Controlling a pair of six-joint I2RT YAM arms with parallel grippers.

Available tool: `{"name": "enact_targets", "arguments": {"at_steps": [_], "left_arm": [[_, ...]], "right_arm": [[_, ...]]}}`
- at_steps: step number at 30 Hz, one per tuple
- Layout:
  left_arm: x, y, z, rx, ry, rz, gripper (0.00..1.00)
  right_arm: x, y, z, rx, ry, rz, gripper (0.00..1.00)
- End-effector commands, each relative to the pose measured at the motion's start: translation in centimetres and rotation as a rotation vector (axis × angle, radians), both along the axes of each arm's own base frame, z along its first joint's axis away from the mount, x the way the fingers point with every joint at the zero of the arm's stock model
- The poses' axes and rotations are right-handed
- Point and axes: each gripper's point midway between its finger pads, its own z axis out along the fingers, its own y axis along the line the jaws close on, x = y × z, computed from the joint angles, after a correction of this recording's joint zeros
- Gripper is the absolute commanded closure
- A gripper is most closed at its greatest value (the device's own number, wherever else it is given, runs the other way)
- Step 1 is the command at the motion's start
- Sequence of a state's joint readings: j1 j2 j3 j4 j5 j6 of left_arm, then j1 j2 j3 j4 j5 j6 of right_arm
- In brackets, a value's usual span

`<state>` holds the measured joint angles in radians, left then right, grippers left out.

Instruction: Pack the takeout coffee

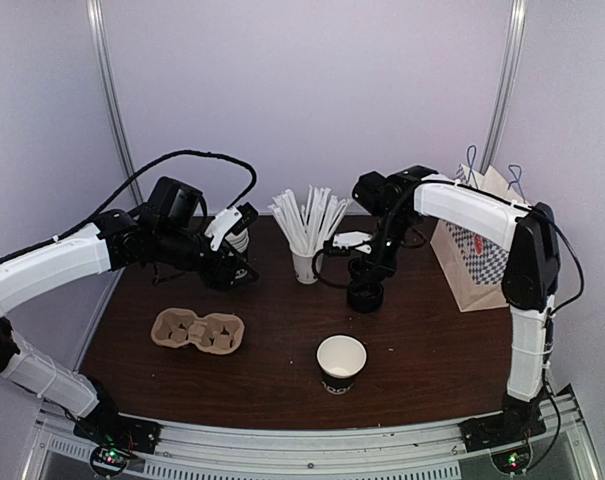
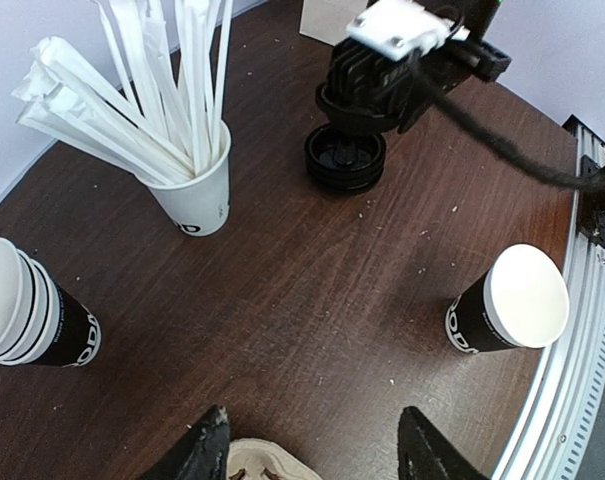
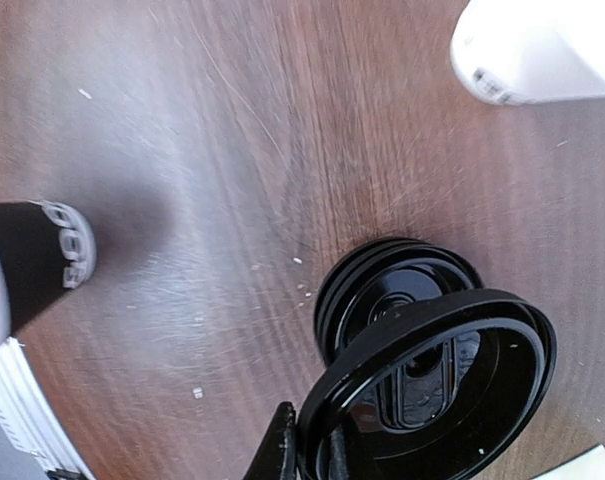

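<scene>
1. Currently the takeout coffee cup is standing upright and lidless near the bench's front edge, right of centre.
2. Behind it, the right gripper is pinching the rim of a tilted black lid over the stack of lids.
3. The left gripper is hovering over the pulp carrier on the left side, its fingers spread wide and holding nothing.
4. A straw cup is standing near the back edge, and a paper bag is sitting by the right edge.

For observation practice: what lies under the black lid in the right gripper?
A stack of black lids on the table. The tilted lid, pinched by the right gripper, covers most of it; the count is hidden.
</scene>
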<state>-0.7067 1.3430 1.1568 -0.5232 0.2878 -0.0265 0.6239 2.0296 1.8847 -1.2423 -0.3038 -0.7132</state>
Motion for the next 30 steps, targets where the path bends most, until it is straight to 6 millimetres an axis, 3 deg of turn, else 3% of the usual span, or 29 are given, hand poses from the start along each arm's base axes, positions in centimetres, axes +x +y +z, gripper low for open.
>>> {"name": "enact_targets", "arguments": {"at_steps": [1,4,7,10,15,17,22,25,30], "left_arm": [[1.0,-0.3,0.7,-0.02,-0.044,0.008,0.42],[1.4,-0.6,1.4,-0.081,-0.066,0.045,0.42],[1.5,-1.7,4.1,-0.2,-0.218,0.1,0.36],[-0.2,-3.5,7.7,-0.301,-0.493,0.112,0.28],[-2.6,-7.4,9.9,-0.308,-0.756,0.083,0.26],[-4.1,-9.3,10.9,-0.291,-0.901,0.049,0.25],[-8.2,-13.3,10.7,-0.145,-1.255,-0.132,0.25],[-8.7,-14.2,10.5,-0.109,-1.303,-0.159,0.24],[-9.3,-14.2,11.8,-0.119,-1.363,-0.131,0.23]], "right_arm": [[-2.4,0.9,4.3,0.128,0.027,-0.012,0.91],[-4.0,1.7,6.9,0.23,0.054,-0.004,0.91],[-5.6,2.7,10.4,0.366,0.075,0.004,0.91],[-7.1,3.7,14.5,0.532,0.125,0.006,0.91],[-9.5,4.5,19.1,0.707,0.199,0.024,0.91],[-10.4,4.7,20.3,0.762,0.251,0.026,0.9],[-11.8,5.0,22.1,0.9,0.441,-0.005,0.9],[-12.1,5.3,23.0,0.98,0.562,-0.027,0.9],[-11.7,5.6,23.3,1.041,0.656,-0.061,0.9]]}}
